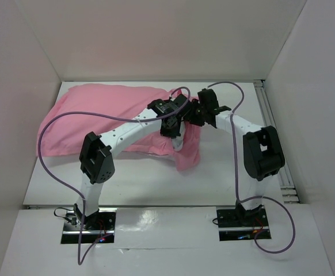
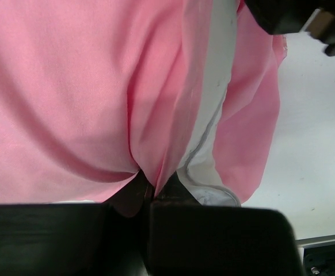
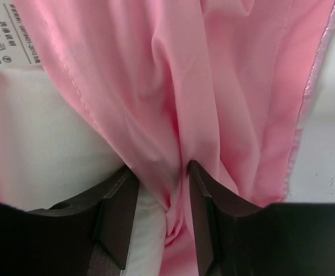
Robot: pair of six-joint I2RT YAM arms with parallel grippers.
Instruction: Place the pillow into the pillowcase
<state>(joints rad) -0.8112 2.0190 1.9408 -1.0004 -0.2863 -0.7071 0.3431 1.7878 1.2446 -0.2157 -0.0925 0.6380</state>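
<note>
Because the open end of the pillowcase (image 1: 98, 118) has to be held up and apart for the last of the filling to slide in, I have both arms meeting at the centre of the top view. That is just right of the pink bulk, which spreads toward the upper left of the table (image 1: 156, 184).

The left gripper (image 2: 150, 192) is clenched tight on a fold of pink satin at the lower centre of its wrist view. I read that as the anchor that keeps the mouth from sliding away. Beside that fold the pillow (image 2: 210, 115) shows as a white strip running from the top centre down to the lower right, sandwiched between two pink layers. So one edge is exposed at the opening. From the plump pink mound in the top view I judge most of the pillow is already inside, though I cannot see it there.

The right gripper (image 3: 163, 172) has its fingers on either side of a gathered pink pleat at the lower centre of its view, with a sliver of white against the left finger. Cloth fills the gap, but I cannot tell whether it is truly pinched. The white label (image 3: 9, 34) sits at the upper left, with more white pillow below it.

My guess is that the hem needs drawing over that bare white edge. Satin is slick, so a weak pinch could slip.
</note>
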